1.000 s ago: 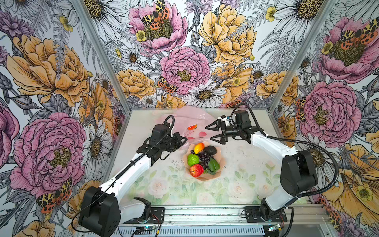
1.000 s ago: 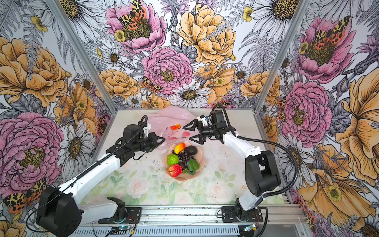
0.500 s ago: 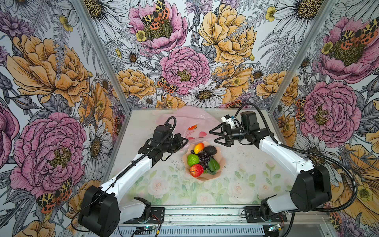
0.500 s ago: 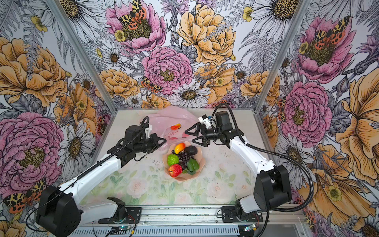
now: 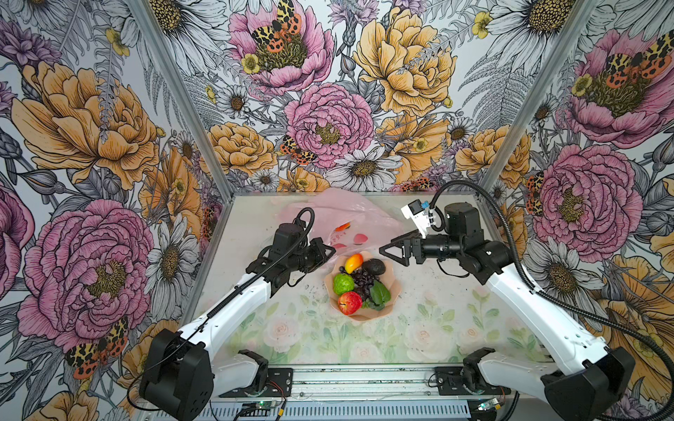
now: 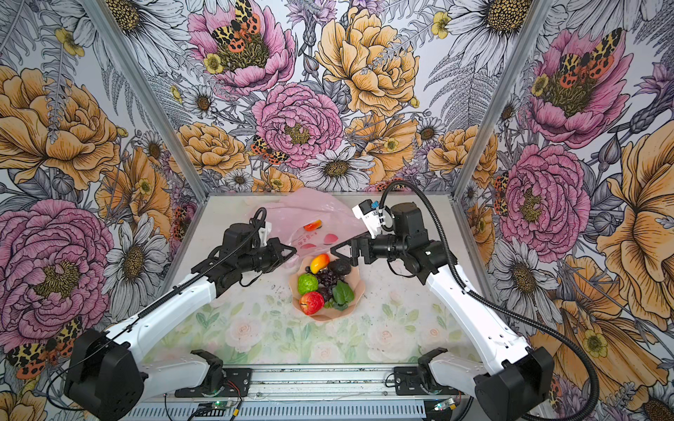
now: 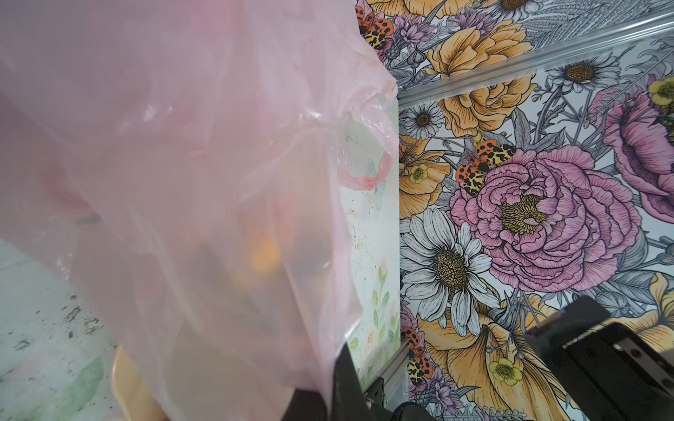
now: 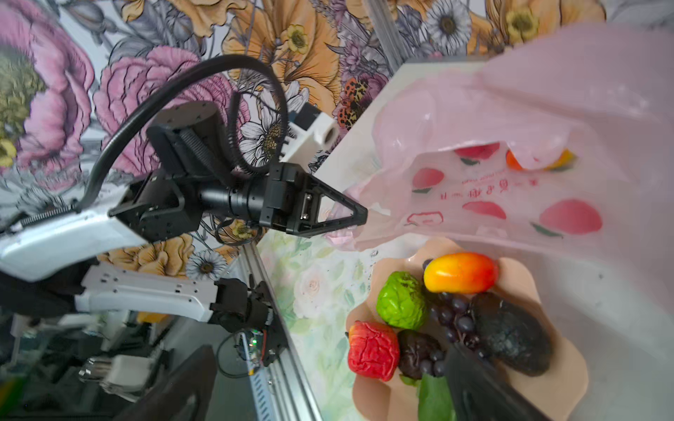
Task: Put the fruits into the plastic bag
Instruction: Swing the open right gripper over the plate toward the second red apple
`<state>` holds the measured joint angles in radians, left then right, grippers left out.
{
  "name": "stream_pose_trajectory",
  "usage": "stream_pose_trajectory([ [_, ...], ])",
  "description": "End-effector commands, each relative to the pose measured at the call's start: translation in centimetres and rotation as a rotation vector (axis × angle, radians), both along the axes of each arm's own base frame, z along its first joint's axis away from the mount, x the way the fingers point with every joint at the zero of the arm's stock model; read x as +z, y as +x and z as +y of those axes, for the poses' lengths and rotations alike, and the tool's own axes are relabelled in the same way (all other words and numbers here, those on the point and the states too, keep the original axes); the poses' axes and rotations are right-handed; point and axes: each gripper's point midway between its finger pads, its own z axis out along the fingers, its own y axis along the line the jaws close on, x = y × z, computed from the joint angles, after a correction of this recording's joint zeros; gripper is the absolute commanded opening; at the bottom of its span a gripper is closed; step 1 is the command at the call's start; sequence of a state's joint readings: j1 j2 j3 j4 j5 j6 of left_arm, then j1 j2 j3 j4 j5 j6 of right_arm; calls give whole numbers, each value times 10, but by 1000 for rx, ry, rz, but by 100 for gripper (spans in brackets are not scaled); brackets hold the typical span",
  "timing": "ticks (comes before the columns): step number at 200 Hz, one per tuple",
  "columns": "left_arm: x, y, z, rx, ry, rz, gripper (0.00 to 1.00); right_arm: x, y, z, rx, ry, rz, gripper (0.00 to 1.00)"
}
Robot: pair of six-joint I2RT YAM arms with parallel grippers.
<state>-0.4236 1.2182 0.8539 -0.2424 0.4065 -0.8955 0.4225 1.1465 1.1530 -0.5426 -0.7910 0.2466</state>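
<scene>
Pink, thin and crinkled, the plastic bag lay at the far middle of the tabletop in both top views. Its printed face, with flat red fruit pictures, was turned toward the bowl. The left tool was pressed together on the bag's near edge. In the right wrist view a bunch of pink film was caught at the tip of that left tool, and the edge was lifted off the tabletop there. In the left wrist view the bag hung close before the lens and filled most of the frame.

The right tool was spread wide and held nothing. It hovered by the bowl's far right rim, near the avocado and apart from the left tool.

One orange-red fruit lay inside the bag, seen through the film. The other fruits sat in the peach bowl, just in front of the bag. A mango lay at the far side, touching the avocado on its right. The grapes filled the middle, with their green leaf on the right. The bumpy green fruit sat on the left, and the red apple sat nearest the robot's base.
</scene>
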Motion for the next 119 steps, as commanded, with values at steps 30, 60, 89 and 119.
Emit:
stream_pose_trajectory([
  [30, -2, -3, 4, 24, 10, -5, 0, -10, -41, 2, 255, -161, -562, 100],
  [60, -4, -6, 6, 23, 13, -3, 0, -18, -57, 7, 357, -165, -662, 99],
  [89, -4, -7, 8, 24, 15, -3, 0, -28, -64, 13, 416, -190, -715, 99],
  [119, -4, -8, 10, 23, 13, -2, 0, -45, -64, 21, 461, -238, -724, 100],
])
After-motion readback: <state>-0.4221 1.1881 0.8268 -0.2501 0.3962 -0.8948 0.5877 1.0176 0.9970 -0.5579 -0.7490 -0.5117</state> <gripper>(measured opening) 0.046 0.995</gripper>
